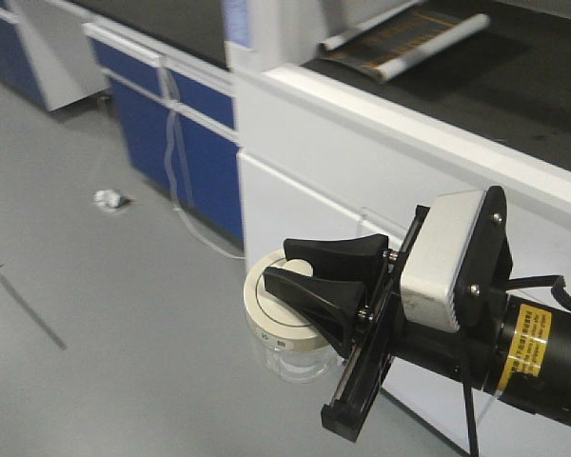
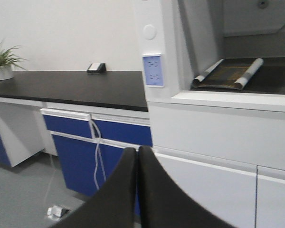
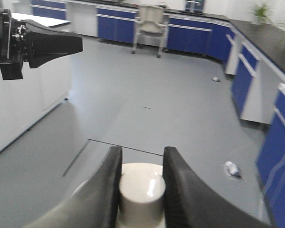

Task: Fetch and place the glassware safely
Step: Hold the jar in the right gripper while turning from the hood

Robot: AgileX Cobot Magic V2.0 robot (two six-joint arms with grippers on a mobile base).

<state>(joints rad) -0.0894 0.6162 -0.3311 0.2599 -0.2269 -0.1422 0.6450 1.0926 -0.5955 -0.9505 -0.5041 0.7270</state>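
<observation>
a yellow label (image 1: 525, 347) with black print wraps the dark wrist of the right arm (image 1: 561, 376), its writing too small for us to read. the small dark marks on the rim of the lid (image 1: 266, 314) are just as illegible. we see the right gripper (image 3: 141, 154) clamped on the lid's central knob (image 3: 141, 190), one black finger on each side, holding the glass jar (image 1: 290, 360) above the grey floor (image 1: 95, 314), just in front of the white cabinet (image 1: 305, 190). the arm reaches in from the right of the front view, sloping slightly down toward the jar, with a white camera housing (image 1: 447, 257) on its wrist. the left gripper (image 2: 137, 151) has its fingers pressed together with nothing between them, and faces the dark worktop (image 2: 275, 83) where a rolled sheet (image 2: 228, 73) lies.
</observation>
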